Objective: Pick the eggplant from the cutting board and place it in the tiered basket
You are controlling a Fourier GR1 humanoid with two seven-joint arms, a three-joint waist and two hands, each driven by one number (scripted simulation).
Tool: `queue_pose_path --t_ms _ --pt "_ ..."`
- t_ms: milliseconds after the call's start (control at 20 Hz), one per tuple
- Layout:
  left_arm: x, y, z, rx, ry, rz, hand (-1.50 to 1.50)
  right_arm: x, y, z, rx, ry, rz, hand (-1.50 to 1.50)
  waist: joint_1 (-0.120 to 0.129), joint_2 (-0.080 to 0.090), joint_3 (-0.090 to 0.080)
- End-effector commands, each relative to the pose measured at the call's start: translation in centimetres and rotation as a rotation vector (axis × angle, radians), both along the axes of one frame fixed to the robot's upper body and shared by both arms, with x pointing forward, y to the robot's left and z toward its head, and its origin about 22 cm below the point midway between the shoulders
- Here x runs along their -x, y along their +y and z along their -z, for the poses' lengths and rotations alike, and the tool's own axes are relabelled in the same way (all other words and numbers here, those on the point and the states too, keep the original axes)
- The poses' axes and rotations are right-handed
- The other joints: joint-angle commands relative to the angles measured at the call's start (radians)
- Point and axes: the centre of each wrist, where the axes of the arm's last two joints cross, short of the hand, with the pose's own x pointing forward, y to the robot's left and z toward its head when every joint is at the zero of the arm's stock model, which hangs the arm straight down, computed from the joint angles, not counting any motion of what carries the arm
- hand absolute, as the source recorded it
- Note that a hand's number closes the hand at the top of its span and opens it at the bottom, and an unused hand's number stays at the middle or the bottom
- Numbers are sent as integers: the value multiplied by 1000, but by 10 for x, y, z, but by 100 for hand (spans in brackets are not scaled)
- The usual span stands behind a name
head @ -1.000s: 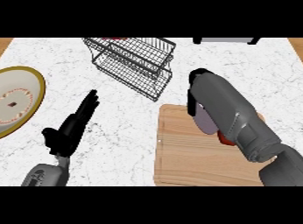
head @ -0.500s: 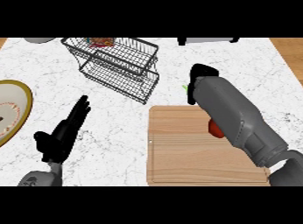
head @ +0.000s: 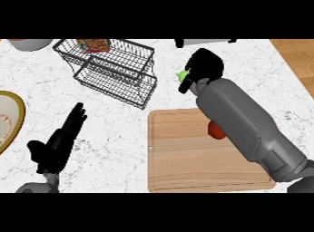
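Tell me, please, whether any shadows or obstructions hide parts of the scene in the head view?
In the head view, lighting is even with no glare; the right forearm covers part of a red object on the cutting board, and the right hand hides most of a green piece.

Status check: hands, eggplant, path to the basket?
Right hand curled beyond the cutting board, green stem showing at it. Left hand open, held above the counter. Red item on board under right forearm. Tiered basket left of right hand, nothing between.
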Motion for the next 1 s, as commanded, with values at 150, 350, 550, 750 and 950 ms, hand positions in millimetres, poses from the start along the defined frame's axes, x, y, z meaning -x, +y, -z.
queue_pose_path --t_ms 150,350,550,750,950 --pt "3 0 1 13 -7 20 0 34 27 -68 -161 -393 -47 150 20 13 -1" --pt "-8 -8 -4 11 -28 34 0 65 30 -112 -162 -437 -54 150 46 30 -1" --pt "-13 -19 -11 3 -64 84 0 80 30 -159 -197 -470 24 150 95 47 -1" --pt "-25 -22 -22 -1 -59 112 0 91 52 -194 -222 -488 41 150 116 53 -2" --pt "-28 -31 -22 3 -64 144 0 65 61 -215 -203 -444 49 150 140 62 -2"
